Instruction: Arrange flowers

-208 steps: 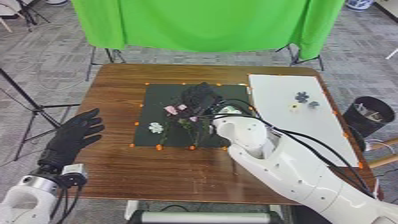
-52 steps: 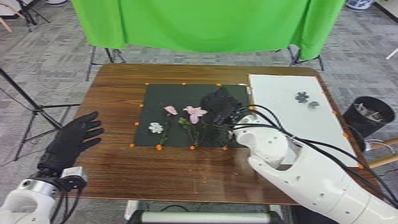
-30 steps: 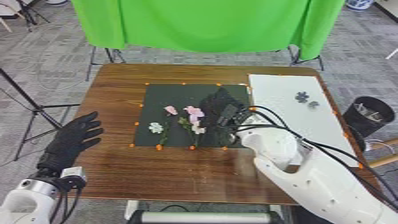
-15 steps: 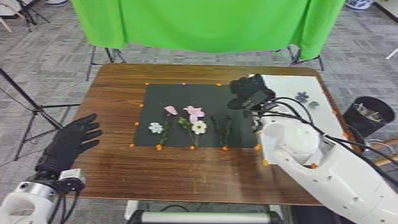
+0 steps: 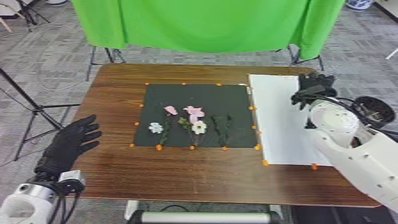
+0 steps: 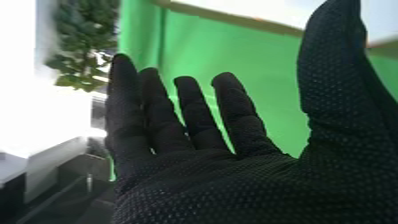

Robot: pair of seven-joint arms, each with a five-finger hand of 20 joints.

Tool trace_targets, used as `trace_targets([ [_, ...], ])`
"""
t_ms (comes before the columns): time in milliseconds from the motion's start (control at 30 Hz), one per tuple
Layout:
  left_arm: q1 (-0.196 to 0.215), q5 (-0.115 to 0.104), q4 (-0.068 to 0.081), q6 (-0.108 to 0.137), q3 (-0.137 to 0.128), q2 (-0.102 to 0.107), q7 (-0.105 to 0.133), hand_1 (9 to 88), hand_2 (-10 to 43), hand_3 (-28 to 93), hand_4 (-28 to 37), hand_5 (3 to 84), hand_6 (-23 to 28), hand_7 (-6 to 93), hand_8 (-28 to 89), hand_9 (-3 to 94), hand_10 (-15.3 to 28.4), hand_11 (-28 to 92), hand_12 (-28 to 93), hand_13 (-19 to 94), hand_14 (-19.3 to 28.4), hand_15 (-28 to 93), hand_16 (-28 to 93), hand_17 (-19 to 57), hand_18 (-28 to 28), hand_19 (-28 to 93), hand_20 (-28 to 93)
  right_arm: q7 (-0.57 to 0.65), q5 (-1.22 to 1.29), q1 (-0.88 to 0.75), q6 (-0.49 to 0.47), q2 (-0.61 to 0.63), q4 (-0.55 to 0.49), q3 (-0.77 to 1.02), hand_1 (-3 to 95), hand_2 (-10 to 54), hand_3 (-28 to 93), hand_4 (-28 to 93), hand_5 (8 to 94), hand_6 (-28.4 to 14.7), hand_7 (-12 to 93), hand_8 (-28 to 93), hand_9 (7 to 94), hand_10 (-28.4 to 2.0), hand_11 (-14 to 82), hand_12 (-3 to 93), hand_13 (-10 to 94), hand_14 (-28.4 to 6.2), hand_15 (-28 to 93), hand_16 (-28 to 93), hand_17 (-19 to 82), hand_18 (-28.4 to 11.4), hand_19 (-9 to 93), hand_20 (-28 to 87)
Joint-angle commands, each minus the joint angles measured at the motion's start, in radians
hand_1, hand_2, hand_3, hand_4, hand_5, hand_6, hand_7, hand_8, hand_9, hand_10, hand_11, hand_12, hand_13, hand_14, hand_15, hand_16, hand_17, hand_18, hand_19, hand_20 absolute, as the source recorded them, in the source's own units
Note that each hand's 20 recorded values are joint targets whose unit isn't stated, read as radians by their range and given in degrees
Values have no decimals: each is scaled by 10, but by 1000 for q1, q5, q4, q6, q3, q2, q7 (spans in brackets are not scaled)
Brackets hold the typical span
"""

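Here's my left hand (image 5: 64, 145), open, fingers loosely spread at the table's (image 5: 160, 175) left edge. On to the black mat (image 5: 182, 93), with 4 flowers down: a white flower (image 5: 155, 128) towards the near left corner, and a small pink flower (image 5: 171, 110) a little farther back. Around the middle, there's a larger pink flower (image 5: 194, 112), and just nearer the front edge, a cream flower (image 5: 199, 127). Dark green stems (image 5: 221, 131) lie towards the near right corner. And over the white board's (image 5: 280, 117) far right corner, it's my right hand (image 5: 314, 89), open, fingers straight, thumb well apart!
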Motion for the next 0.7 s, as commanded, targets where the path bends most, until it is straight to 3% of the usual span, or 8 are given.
trace_targets([
  [33,0,0,-2,2,-1,-16,-10,270,-59,702,-253,281,36,250,-128,230,118,306,156,178,136,391,-6,-76,216,489,101,82,18,-3,21,24,40,-11,252,-72,921,-258,218,-94,278,-114,245,-172,169,230,279,-162,208,179,71,-224,575,177],
  [267,0,2,-3,0,-2,-19,-13,270,-58,701,-252,281,36,249,-128,230,118,307,156,178,136,391,-6,-76,216,489,101,123,60,22,-34,4,73,-22,270,-79,912,-270,312,-75,301,-146,406,-157,213,176,496,-104,359,129,132,-218,648,197],
  [467,-2,1,-3,-1,-3,-20,-15,270,-58,701,-252,281,36,249,-128,229,118,306,155,178,136,391,-6,-76,216,488,101,99,99,39,3,0,104,-42,292,-81,913,-279,381,-45,334,-166,494,-139,221,166,575,-79,427,134,152,-210,680,219],
  [633,-5,3,-2,-3,-1,-21,-18,270,-58,701,-252,281,36,249,-128,229,118,305,155,179,136,390,-6,-76,217,489,101,62,108,30,118,8,122,-59,338,-63,904,-280,479,1,379,-199,604,-100,267,173,654,-50,468,151,175,-205,703,239],
  [700,-3,0,-2,-1,-2,-20,-15,270,-58,701,-252,281,36,249,-128,229,118,305,156,178,136,391,-6,-76,217,489,101,42,76,24,186,12,123,-75,376,-70,871,-282,528,14,417,-116,688,-79,241,239,694,-37,457,213,192,-198,708,252],
])
